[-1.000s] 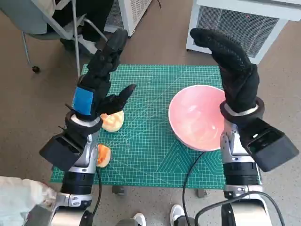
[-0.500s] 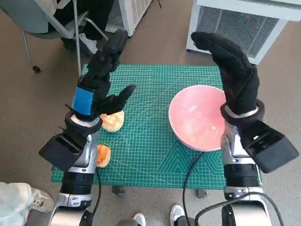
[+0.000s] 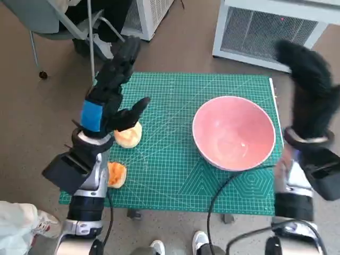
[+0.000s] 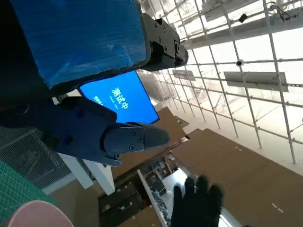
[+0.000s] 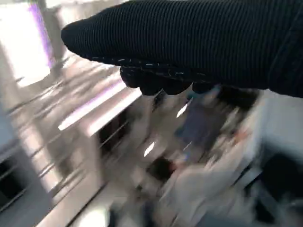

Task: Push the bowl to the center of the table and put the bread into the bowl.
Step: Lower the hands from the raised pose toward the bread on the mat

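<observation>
Two bread point(image 3: 128, 135) pieces apparently below left hand point(image 3: 109, 95).

Mat point(image 3: 175, 175) on worktop. Bowl point(image 3: 234, 132) on mat, right of centre. Bread point(image 3: 129, 135) on mat, left side, well apart from bowl. Second bread point(image 3: 116, 174) near left corner of mat. Left hand point(image 3: 109, 95) raised over bread. Right hand point(image 3: 309, 90) raised right of bowl, beyond mat edge.

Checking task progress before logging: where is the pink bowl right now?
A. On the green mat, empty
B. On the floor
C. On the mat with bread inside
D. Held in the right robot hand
A: the pink bowl sits on the green mat, nothing inside.
</observation>
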